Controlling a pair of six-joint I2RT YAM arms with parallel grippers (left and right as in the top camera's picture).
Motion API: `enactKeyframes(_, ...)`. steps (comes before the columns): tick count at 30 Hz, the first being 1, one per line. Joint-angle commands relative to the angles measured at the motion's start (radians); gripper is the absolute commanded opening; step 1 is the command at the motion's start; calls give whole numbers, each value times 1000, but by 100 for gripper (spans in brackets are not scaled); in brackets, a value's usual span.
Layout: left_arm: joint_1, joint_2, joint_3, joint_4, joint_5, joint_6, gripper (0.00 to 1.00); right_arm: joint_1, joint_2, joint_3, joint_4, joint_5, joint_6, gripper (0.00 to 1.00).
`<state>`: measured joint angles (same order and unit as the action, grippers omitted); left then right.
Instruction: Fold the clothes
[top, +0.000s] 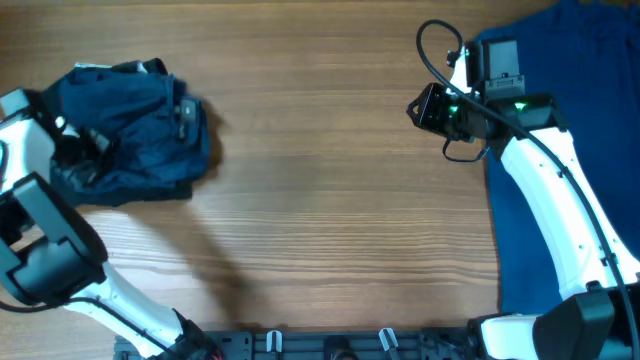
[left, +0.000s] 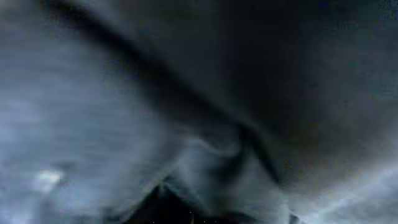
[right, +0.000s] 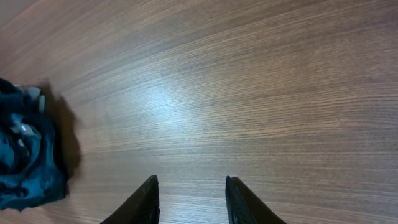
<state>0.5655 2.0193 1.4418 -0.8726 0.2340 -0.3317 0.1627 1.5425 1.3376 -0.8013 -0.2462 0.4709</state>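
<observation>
The clothes (top: 135, 125) are a crumpled dark navy heap at the table's left end, also at the left edge of the right wrist view (right: 25, 155). My left gripper (top: 75, 148) is buried in the heap's left side and shut on the clothes. Blurred navy fabric (left: 124, 93) fills the whole left wrist view, with a fold running down toward the jaws. My right gripper (top: 414, 108) hangs over bare wood at the upper right. Its black fingers (right: 146, 202) stand apart with nothing between them.
A brighter blue cloth (top: 590, 80) covers the table's right side under the right arm (top: 545, 190). Bare wooden tabletop (top: 330, 200) stretches between the heap and the blue cloth. A black rail with clips (top: 330, 345) runs along the near edge.
</observation>
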Motion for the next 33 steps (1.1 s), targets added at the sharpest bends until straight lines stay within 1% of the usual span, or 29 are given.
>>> enactKeyframes(1,101,77,-11,28,261,126,11,3,-25,5,0,-17,3,35)
enactKeyframes(3,93,37,2,2,315,165,15,3,-34,5,17,-22,-2,36)
enactKeyframes(5,66,-43,24,-45,331,216,20,3,-63,5,68,-99,-112,36)
enactKeyframes(6,40,-109,40,-75,331,250,24,3,-92,5,104,-158,-184,38)
enactKeyframes(9,-45,-336,60,-146,319,326,41,3,-208,5,158,-201,-253,43)
enactKeyframes(11,-106,-515,60,-222,258,328,50,3,-325,5,160,-202,-290,46)
enactKeyframes(12,-134,-597,59,-256,233,328,52,3,-385,5,156,-204,-314,48)
enactKeyframes(13,-163,-674,59,-286,203,328,56,3,-434,5,152,-204,-323,54)
enactKeyframes(14,-186,-730,59,-303,181,328,76,3,-494,5,148,-204,-327,65)
enactKeyframes(15,-215,-795,59,-321,153,328,100,3,-540,5,142,-204,-326,89)
enactKeyframes(16,-242,-853,59,-335,130,326,100,3,-594,5,132,-203,-326,100)
enactKeyframes(20,-312,-1003,59,-381,42,324,100,3,-737,5,96,-195,-327,100)
enactKeyframes(23,-314,-1049,59,-412,26,325,100,3,-782,5,55,-196,-337,100)
enactKeyframes(29,-314,-1062,59,-408,34,325,100,3,-775,5,-116,-196,-337,99)
enactKeyframes(33,-314,-1062,59,-408,34,325,100,3,-765,5,-189,-196,-337,100)
